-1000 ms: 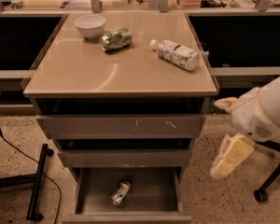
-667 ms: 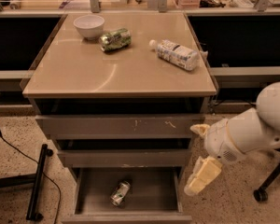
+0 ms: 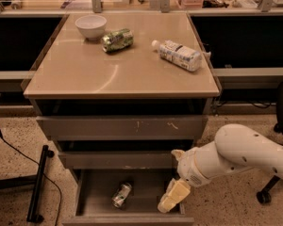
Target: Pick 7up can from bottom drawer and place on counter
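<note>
7up can (image 3: 121, 195) lies on its side in the open bottom drawer (image 3: 98, 193). Gripper (image 3: 174, 196) hangs over the drawer's right edge, apart from the can. It is released, not clenched.

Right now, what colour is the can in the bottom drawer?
The can is silvery-white with green, camera view; the pincer hangs to its right.

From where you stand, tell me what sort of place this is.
Probably an office or lab: drawer cabinet with counter, speckled floor, wheeled chair base. The hand hangs at the right of the bottom drawer.
</note>
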Controlling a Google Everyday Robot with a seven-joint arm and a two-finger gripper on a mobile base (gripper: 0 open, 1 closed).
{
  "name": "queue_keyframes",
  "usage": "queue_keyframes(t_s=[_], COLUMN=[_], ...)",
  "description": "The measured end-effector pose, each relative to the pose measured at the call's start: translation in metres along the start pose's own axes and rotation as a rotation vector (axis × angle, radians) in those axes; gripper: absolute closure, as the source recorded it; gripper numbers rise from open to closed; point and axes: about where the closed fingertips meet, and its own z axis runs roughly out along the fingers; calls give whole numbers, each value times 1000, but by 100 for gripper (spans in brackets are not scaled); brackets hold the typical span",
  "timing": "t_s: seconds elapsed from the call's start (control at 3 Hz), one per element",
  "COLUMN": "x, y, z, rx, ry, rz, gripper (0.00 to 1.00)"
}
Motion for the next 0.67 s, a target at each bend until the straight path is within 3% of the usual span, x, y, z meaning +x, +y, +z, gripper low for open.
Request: queue_keyframes(t_s=[0.33,0.67], x=[-3,-4], y=[-11,-6], z=[1,1], rx=[50,51], ry=[-13,-11], rz=[5,-6], gripper=[0,0])
